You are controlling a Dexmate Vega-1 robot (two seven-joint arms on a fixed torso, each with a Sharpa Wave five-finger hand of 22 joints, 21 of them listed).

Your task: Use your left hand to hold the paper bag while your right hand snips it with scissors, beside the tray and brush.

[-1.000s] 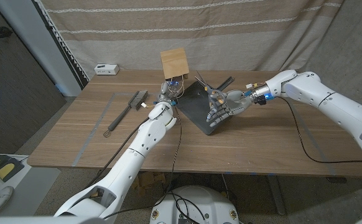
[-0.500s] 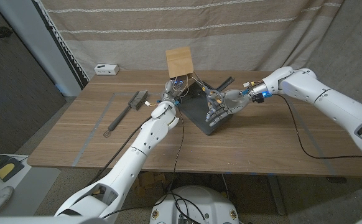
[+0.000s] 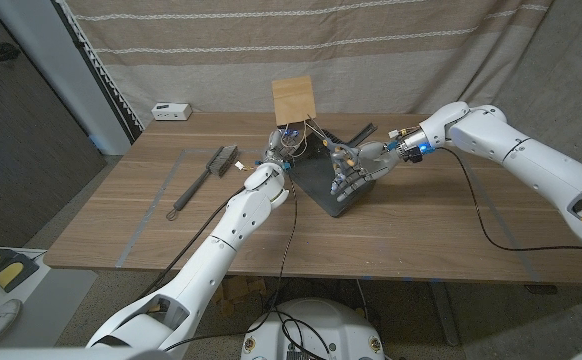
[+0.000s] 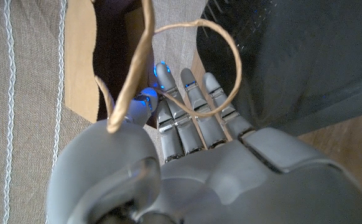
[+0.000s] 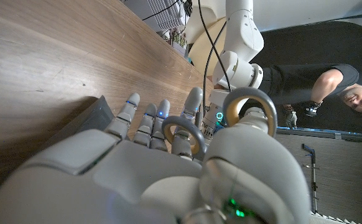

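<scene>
My left hand [image 3: 278, 153] holds a brown paper bag [image 3: 293, 98] tipped over above the table's far middle. In the left wrist view the bag [image 4: 81, 62] is beyond my left hand [image 4: 193, 155], and its twine handle [image 4: 229, 53] loops over the fingers [image 4: 190, 112]. My right hand [image 3: 356, 166] hovers over the dark tray [image 3: 323, 195], close to the right of the bag, and grips the scissors. The plastic rings of the scissors [image 5: 250, 107] sit around the fingers of my right hand [image 5: 168, 168]. The blades show as thin lines in the head view.
A black brush [image 3: 204, 172] with a solid dark handle lies left of the tray on the wooden table [image 3: 441, 225]. A small white device [image 3: 172, 111] sits at the far left corner. A striped curtain hangs behind. A person [image 5: 346, 93] shows in the right wrist view.
The left hand has carried the paper bag a little to the right. The right hand with the scissors has edged left toward it.
</scene>
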